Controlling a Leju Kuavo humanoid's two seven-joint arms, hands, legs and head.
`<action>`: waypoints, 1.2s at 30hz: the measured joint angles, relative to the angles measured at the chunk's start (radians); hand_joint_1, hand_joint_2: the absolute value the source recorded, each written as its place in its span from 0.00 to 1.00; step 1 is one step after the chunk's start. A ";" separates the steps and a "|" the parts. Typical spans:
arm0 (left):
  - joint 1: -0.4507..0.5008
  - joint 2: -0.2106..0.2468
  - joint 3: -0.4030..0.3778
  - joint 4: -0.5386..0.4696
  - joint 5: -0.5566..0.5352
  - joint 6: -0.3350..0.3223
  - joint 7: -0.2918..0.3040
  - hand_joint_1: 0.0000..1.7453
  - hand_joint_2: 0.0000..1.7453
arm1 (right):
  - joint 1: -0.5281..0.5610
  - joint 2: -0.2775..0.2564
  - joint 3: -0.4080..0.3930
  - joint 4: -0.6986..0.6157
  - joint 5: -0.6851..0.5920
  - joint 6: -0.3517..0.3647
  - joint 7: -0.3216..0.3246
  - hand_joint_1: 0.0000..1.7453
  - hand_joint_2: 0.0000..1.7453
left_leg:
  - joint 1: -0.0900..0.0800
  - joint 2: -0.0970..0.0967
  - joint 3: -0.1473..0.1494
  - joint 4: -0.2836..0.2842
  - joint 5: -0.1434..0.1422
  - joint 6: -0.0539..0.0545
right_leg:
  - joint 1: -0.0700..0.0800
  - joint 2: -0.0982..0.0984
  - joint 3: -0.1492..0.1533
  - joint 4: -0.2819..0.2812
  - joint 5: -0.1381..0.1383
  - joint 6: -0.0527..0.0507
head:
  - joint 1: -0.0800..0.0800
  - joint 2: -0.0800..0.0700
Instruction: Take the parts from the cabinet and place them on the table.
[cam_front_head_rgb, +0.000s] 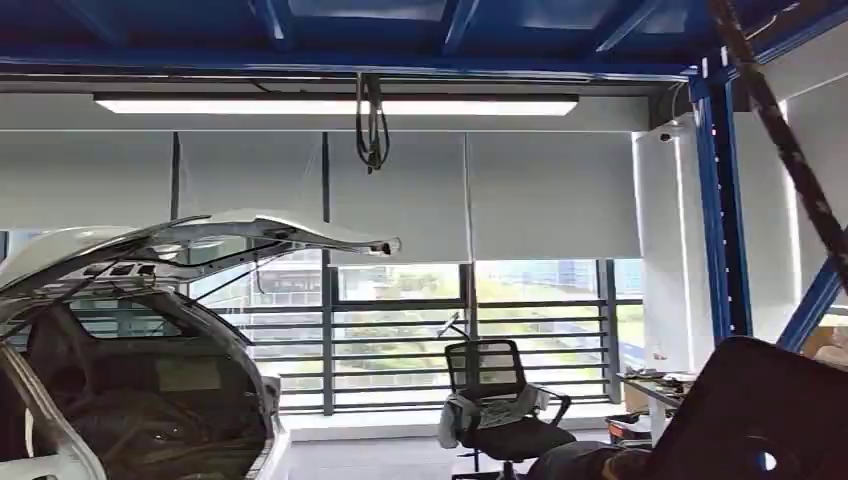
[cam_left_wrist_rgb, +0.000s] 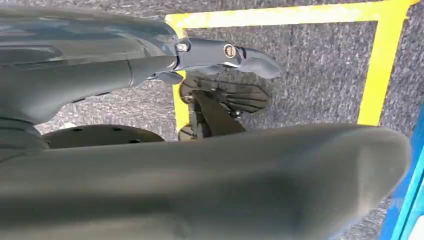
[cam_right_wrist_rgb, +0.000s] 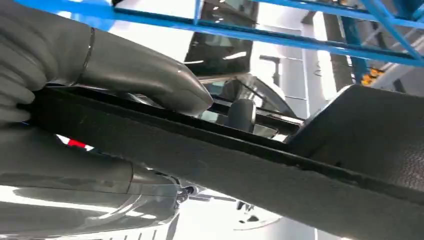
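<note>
Black and flat, the part (cam_right_wrist_rgb: 280, 175) sits clamped in the right hand (cam_right_wrist_rgb: 100, 120), thumb over its top edge and fingers beneath; in the head view its corner (cam_front_head_rgb: 750, 420) rises at lower right, near the blue rack post (cam_front_head_rgb: 722, 200). Carrying it well likely means keeping the panel level and clear of that post until the table appears. The left hand (cam_left_wrist_rgb: 150, 70) hangs over the yellow-taped floor (cam_left_wrist_rgb: 380, 65); whether it holds the dark shape beside it I cannot tell
</note>
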 joint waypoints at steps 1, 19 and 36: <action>0.001 0.000 0.000 0.000 0.000 0.000 0.000 0.00 1.00 | 0.001 0.000 0.000 0.000 0.000 0.000 0.000 1.00 1.00 | 0.000 0.000 -0.037 0.084 -0.036 -0.001 | 0.003 -0.001 0.000 0.000 0.000 -0.002 | 0.000 0.000; 0.000 0.004 0.000 0.000 -0.004 0.000 -0.002 0.00 1.00 | 0.000 0.003 -0.008 0.013 -0.006 0.008 -0.001 1.00 1.00 | -0.012 0.010 0.038 -0.146 0.123 0.052 | 0.010 0.004 -0.085 0.289 -0.160 0.042 | 0.000 0.000; 0.001 0.004 0.000 0.000 -0.009 0.000 -0.006 0.00 1.00 | -0.017 0.004 -0.008 0.019 -0.009 0.012 -0.001 1.00 1.00 | -0.008 0.005 0.038 0.048 0.020 -0.005 | 0.014 -0.009 0.000 -0.040 0.038 -0.016 | 0.000 0.000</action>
